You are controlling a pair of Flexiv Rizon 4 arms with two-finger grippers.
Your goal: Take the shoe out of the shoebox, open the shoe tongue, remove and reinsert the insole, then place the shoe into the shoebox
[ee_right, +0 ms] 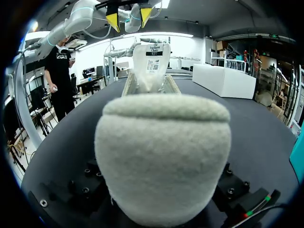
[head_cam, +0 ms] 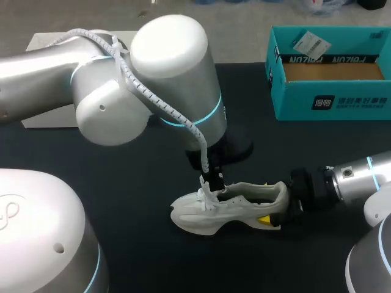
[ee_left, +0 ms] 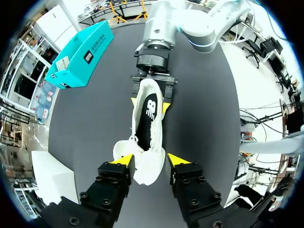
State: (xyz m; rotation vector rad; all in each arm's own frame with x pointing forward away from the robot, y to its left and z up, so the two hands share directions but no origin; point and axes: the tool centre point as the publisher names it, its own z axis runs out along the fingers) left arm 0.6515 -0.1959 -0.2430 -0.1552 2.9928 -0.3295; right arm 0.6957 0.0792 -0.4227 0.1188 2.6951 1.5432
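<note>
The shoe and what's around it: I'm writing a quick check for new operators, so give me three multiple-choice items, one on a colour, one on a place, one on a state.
1. What colour is the shoebox?
A) red
B) teal
C) white

2. Where is the shoe?
A) inside the shoebox
B) on the black table
C) on top of a closed lid

3. The left claw is:
A) shut on the shoebox
B) shut on a loose insole
C) open, over the shoe

Answers:
1 B, the box walls are teal.
2 B, the shoe sits on the black table, well apart from the open shoebox, which holds no shoe.
3 C, its yellow tips stand apart above the shoe.
</note>
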